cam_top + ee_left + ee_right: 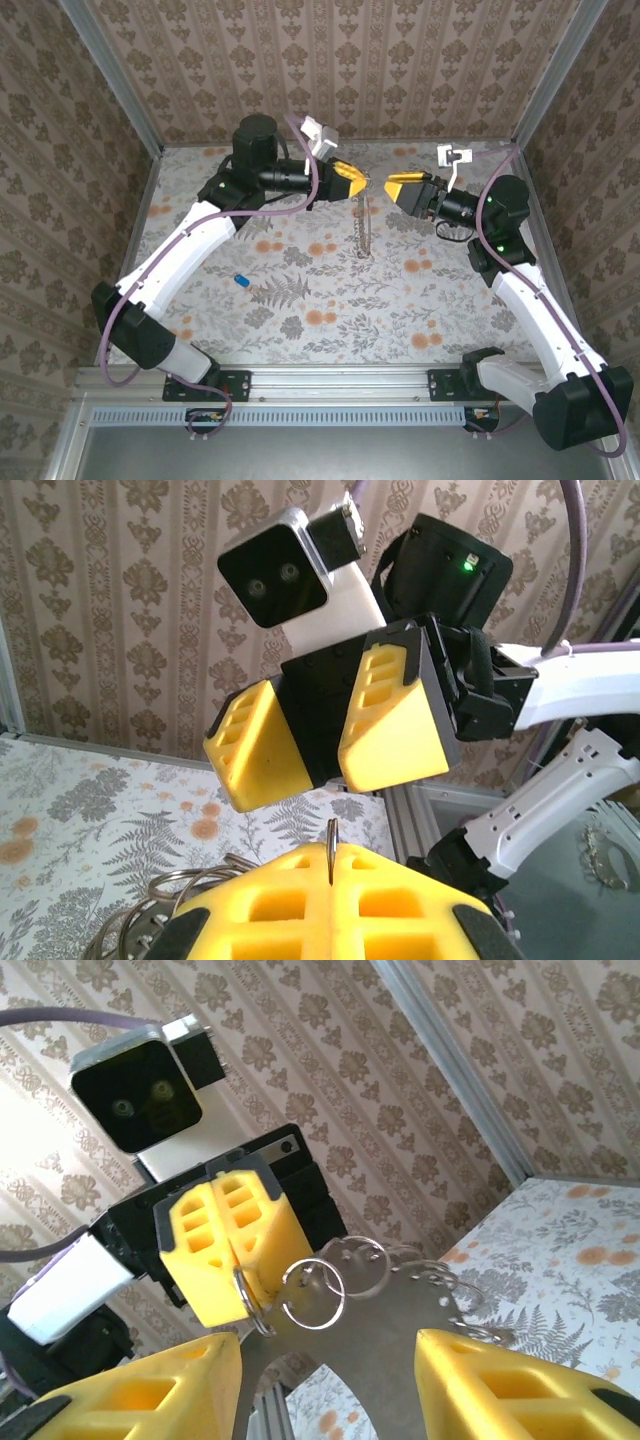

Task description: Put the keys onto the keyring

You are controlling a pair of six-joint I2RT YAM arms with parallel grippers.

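Left arm (pixel 190 245) and right arm (pixel 535 300) both stretch from the near edge and bend inward, meeting at far centre. Left gripper (pixel 360 185) is pinched closed. Right gripper (pixel 392 186) faces it tip to tip, fingers parted.

Backdrop: flowered cloth, papered walls.
From overhead I see a grey tablecloth (pixel 330 300) printed with ferns and orange blossoms across the middle of the frame, brown patterned wallpaper (pixel 400 60) at the top and both sides, metal posts (pixel 110 70) slanting down the upper left and upper right corners, and a metal rail (pixel 330 385) along the bottom.
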